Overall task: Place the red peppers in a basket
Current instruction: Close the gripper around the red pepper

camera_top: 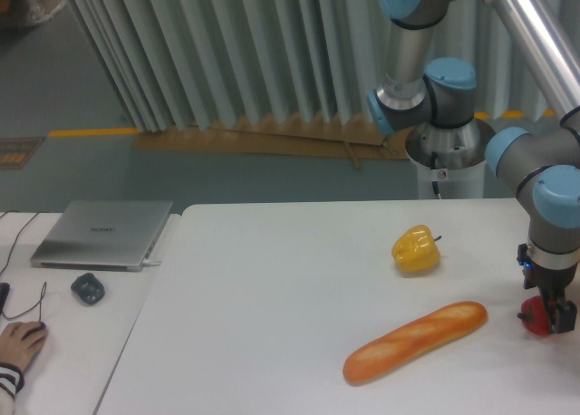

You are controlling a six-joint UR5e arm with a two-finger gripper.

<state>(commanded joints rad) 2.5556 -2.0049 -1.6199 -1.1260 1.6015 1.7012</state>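
Open hand over red pepper at table's right edge, bread loaf beside it

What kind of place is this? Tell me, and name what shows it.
Probably a robotics lab or test workspace, not a kitchen. A jointed robot arm works over a plain white table holding toy-like food, a closed laptop and mouse sit on a side desk, and yellow floor tape marks the area behind.

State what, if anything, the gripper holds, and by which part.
The two-finger gripper holds nothing; it is open over the small glossy red pepper, at the white table's right edge.
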